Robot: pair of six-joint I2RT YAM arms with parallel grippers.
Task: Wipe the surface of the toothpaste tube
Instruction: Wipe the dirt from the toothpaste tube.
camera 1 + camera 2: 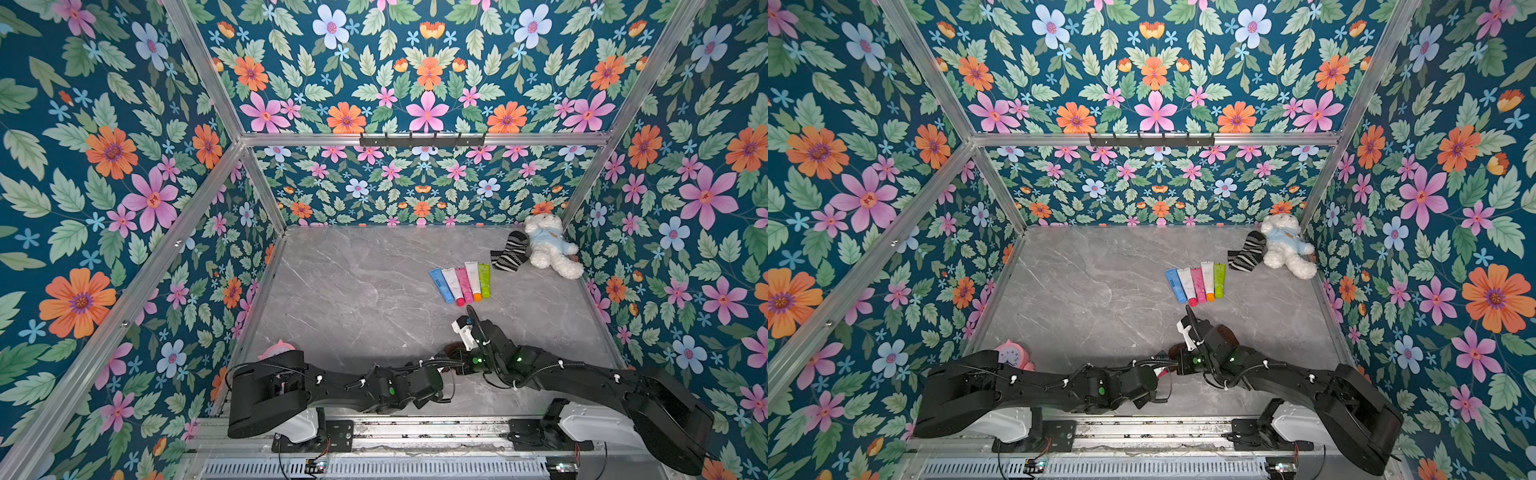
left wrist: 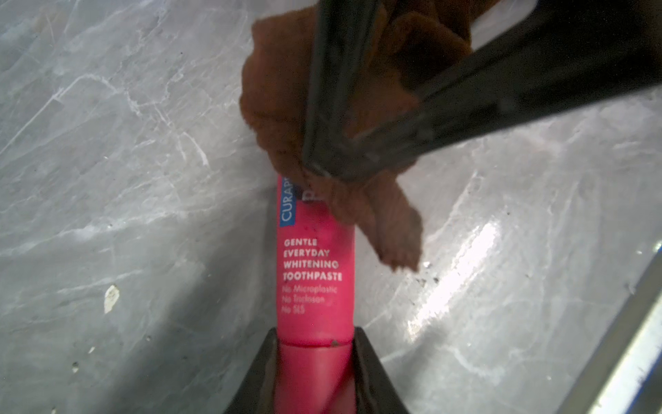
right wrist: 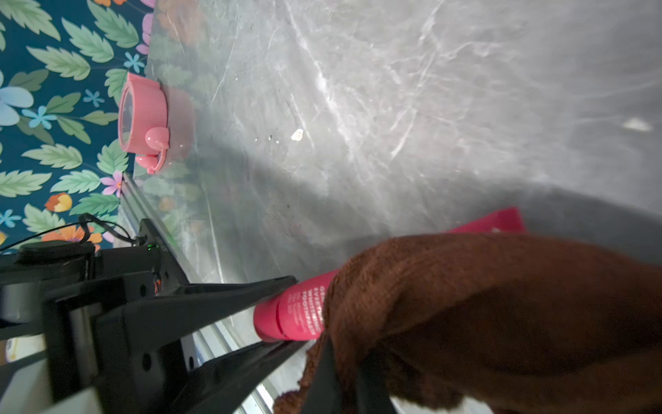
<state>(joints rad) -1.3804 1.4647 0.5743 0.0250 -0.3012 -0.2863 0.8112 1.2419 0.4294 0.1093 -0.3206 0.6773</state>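
Top views: grey marble table (image 1: 353,291), both arms meeting low over its near edge; white plush bear (image 1: 548,245) in the far right corner, striped sock (image 1: 509,251) just beside it, pink clock (image 1: 1013,353) near the left wall, five coloured tubes (image 1: 461,282) side by side. Wrist views: brown cloth (image 3: 483,304) bunched over the pink toothpaste tube (image 2: 315,272), pinched in the closed right gripper (image 2: 324,166). Tube held out over the table near that front edge, cap end clamped in the left gripper (image 2: 315,342), lettering readable.
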